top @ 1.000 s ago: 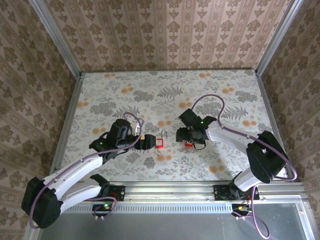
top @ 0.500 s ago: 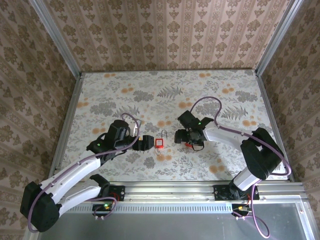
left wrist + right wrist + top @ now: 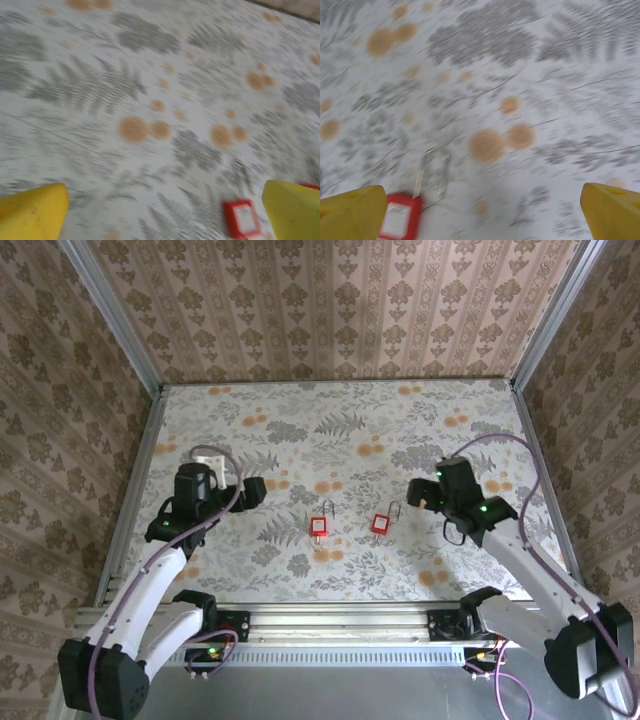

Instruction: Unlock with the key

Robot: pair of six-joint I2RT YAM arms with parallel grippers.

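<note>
Fingers: left gripper, right gripper both wide, empty.
Locks: left padlock, right padlock between grippers, shackles toward far wall.
Change: I see both arms drawn back off them.

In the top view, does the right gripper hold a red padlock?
No, the right gripper stands apart from the nearer red padlock, which lies free on the table.

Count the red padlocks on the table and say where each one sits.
2. The left padlock lies mid-scene; the right padlock lies beside it, apart. None seems hidden.
</note>
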